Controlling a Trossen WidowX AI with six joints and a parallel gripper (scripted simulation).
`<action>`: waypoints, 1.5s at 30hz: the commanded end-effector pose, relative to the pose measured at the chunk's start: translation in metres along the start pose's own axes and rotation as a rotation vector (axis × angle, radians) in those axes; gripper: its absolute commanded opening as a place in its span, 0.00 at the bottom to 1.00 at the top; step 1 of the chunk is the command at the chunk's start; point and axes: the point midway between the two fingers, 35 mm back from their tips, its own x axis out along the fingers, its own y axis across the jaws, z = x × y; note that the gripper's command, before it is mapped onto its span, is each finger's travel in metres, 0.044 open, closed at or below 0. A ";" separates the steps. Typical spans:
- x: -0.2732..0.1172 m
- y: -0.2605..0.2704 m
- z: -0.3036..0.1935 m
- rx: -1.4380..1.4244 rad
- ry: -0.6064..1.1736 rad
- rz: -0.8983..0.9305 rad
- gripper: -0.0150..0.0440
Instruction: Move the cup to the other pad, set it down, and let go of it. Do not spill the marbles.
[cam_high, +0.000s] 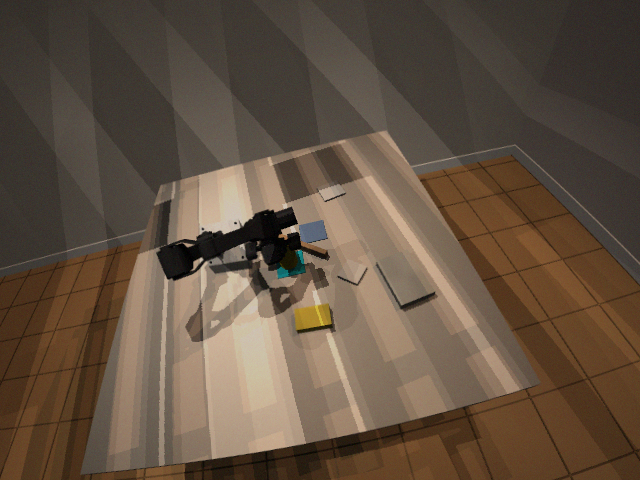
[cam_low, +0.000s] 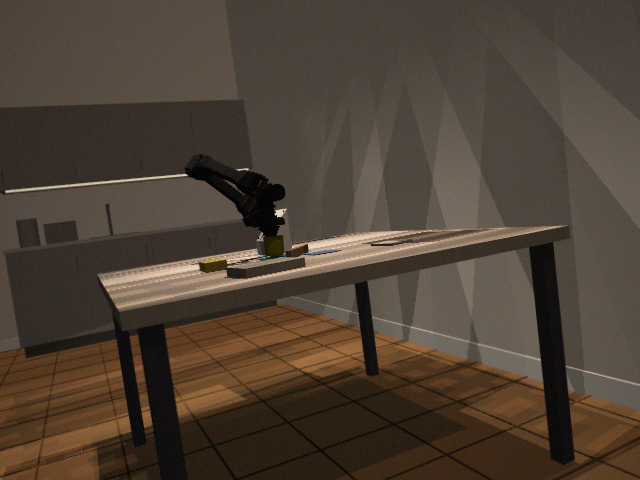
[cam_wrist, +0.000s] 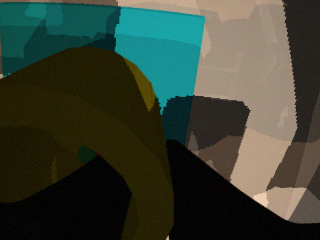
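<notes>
- My gripper (cam_high: 289, 242) (cam_low: 270, 232) (cam_wrist: 150, 148) is closed on the cup, pinching its wall.
- The yellow cup (cam_high: 288, 260) (cam_low: 273, 245) (cam_wrist: 90, 75) stands upright, its long axis close to vertical and its mouth turned up toward my wrist camera.
- I have it at the cyan pad (cam_high: 283, 273) (cam_low: 266, 258) (cam_wrist: 160, 50); whether its base touches, I cannot tell.
- Inside the cup I count one green marble (cam_wrist: 86, 154); my dark fingers hide part of the interior, so the full number is uncertain.
- Pads: two, the cyan one and a blue pad (cam_high: 313, 231) (cam_low: 323, 252), at one o'clock from the cup in the top view.
- Around the cup in that same view: one brown bar (cam_high: 315, 250) (cam_low: 297, 250) near two o'clock, one yellow block (cam_high: 313, 317) (cam_low: 212, 265) at five, one large grey slab (cam_high: 405, 281) (cam_low: 266, 266) between three and four.
- Pale tiles: two, a nearer one (cam_high: 353, 272) around three o'clock, a farther one (cam_high: 331, 192) at one.
</notes>
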 end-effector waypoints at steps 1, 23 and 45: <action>0.000 0.000 0.000 0.000 0.000 0.001 0.25; -0.002 0.000 0.000 0.000 0.000 0.001 0.50; -0.026 0.001 -0.002 -0.005 0.004 0.002 0.50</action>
